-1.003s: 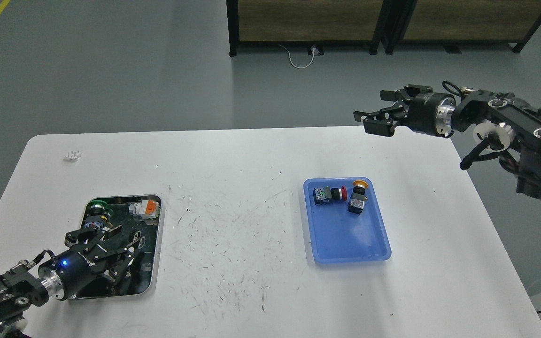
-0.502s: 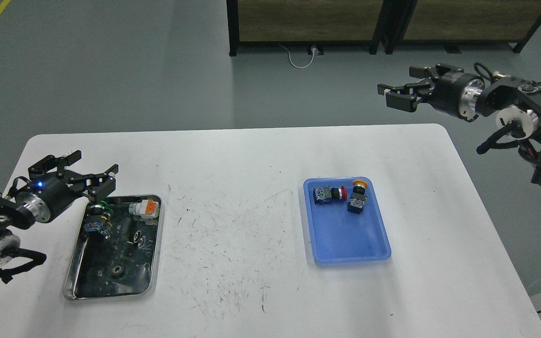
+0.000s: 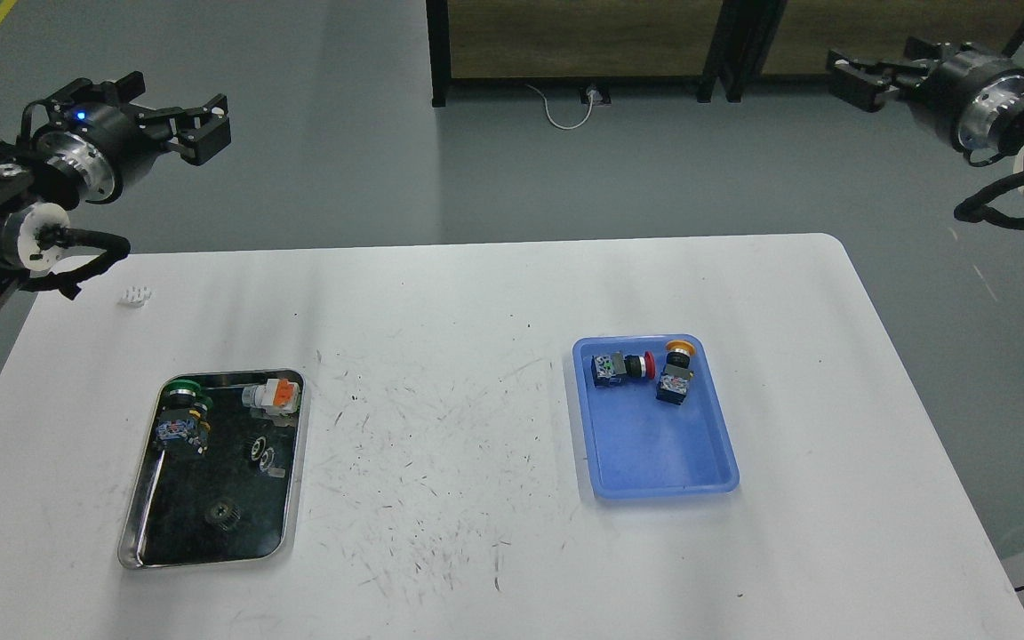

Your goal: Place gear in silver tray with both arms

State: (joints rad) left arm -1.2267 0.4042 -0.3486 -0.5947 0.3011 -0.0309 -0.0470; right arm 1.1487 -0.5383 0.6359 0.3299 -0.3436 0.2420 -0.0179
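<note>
The silver tray (image 3: 293,498) lies at the table's front left. In it lie a small dark gear (image 3: 222,514) near the front and another gear (image 3: 261,450) near the middle. My left gripper (image 3: 170,111) is open and empty, held high beyond the table's far-left corner, well away from the tray. My right gripper (image 3: 876,64) is open and empty, high at the top right, beyond the table's far-right corner.
The silver tray also holds a green push button (image 3: 181,413) and an orange-and-white switch (image 3: 270,396). A blue tray (image 3: 654,462) at centre right holds a red button (image 3: 623,366) and a yellow button (image 3: 676,373). A small white part (image 3: 136,295) lies at far left.
My left gripper has risen out of the silver tray and drawn back up to the far left, leaving a gear in the tray. My right gripper has moved up and to the right.
</note>
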